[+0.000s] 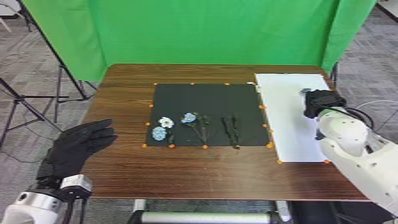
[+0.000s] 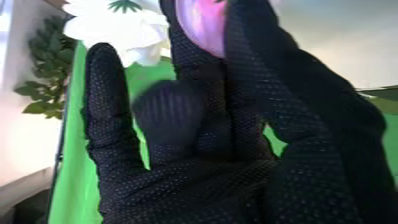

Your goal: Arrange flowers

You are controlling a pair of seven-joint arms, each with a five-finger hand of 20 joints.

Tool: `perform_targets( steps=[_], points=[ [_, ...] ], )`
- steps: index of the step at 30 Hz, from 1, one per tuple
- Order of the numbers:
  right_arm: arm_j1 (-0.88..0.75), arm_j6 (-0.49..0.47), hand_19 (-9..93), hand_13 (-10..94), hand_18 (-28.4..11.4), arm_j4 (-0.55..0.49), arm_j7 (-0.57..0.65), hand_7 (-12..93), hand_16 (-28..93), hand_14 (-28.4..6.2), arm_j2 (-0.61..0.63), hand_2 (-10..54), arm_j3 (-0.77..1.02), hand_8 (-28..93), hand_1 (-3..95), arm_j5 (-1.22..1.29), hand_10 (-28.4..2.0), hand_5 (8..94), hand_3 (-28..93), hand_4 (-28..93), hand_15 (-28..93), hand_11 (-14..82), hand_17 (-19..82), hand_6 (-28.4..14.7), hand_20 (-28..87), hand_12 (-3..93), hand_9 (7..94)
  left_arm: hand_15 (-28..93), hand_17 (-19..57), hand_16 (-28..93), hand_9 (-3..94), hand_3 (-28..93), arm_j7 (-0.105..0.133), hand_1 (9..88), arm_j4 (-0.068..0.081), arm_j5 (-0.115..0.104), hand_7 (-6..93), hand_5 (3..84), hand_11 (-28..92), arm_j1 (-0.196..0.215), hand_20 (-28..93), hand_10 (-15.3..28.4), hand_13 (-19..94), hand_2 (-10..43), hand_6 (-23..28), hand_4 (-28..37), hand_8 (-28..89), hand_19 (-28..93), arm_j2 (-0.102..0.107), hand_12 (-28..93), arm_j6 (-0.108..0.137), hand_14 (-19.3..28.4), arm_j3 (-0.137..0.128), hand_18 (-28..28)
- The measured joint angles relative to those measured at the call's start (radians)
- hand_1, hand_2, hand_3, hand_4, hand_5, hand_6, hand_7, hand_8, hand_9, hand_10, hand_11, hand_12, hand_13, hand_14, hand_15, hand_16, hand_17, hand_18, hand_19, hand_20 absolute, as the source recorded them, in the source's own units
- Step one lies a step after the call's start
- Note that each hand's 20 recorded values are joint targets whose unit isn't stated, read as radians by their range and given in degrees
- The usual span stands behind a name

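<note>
Left hand [image 1: 78,145]: empty, fingers loosely extended. Right of it, on black mat [image 1: 204,95]: pale-blue bloom [image 1: 159,133], white flower [image 1: 166,122], blue flower [image 1: 188,118], dark stems [image 1: 231,131]. Right hand [image 1: 324,101]: over white sheet [image 1: 298,135], pink petal [image 2: 202,25] beside it; grip, cannot tell.

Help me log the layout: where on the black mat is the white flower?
In the head view, the white flower lies left on the black mat, just above the pale blue cluster.

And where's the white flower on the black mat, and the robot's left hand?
White flower [image 1: 166,122]: head view, on its bloom.
Left hand [image 1: 75,147]: head view, on the black glove, nearer the wrist than the fingertips.
</note>
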Motion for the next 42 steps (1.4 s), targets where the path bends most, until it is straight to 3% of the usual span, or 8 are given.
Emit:
perform_targets(
  steps=[13,19,29,42],
  points=[
    [-0.003,0.068,82,81,-15.8,-0.005,0.046,33,21,-0.6,0.009,-9.5,-0.034,-4,54.9,0.004,-3.7,77.3,76,-28,82,12.8,32,3.1,14,37.1,90.3,64,-8.8,-14,40.5,83,-0.002,27.5,0.000,0.000,19.5,45.7,37,0.002,11,22.6,28,3.6,13.1,-15.9,-11,58,-0.003,11,0.000,28.4,0.000,22.7],
    [0.036,0.100,82,81,-15.8,-0.054,0.046,33,22,-0.6,0.034,-9.5,-0.090,-3,54.8,0.014,-3.7,77.6,77,-28,82,12.8,32,3.0,13,37.1,90.4,64,-8.8,-14,40.6,83,-0.004,27.5,-0.003,0.000,19.5,45.7,37,0.012,11,22.6,28,3.6,13.1,-15.9,-11,58,-0.010,11,0.001,28.4,-0.006,22.7],
    [0.180,0.156,83,81,-16.0,-0.168,-0.028,32,22,-0.6,0.055,-9.5,-0.168,-3,54.9,0.043,-3.9,78.1,77,-28,82,13.2,32,2.7,13,37.5,90.5,64,-8.8,-14,40.6,83,0.004,27.5,-0.023,-0.002,19.5,45.7,37,0.079,11,22.6,28,3.6,13.1,-15.8,-11,58,-0.018,11,0.011,28.4,-0.040,22.7],
    [0.337,0.156,83,81,-15.8,-0.231,-0.112,32,22,-0.6,-0.111,-9.5,-0.346,-3,54.9,0.125,-4.0,78.0,77,-28,82,13.4,32,2.6,12,37.6,90.3,64,-8.8,-14,40.6,83,-0.009,27.4,-0.024,-0.001,19.5,45.8,37,0.069,11,22.6,28,3.6,13.1,-15.8,-11,59,-0.017,11,0.011,28.4,-0.045,22.7]
  ],
)
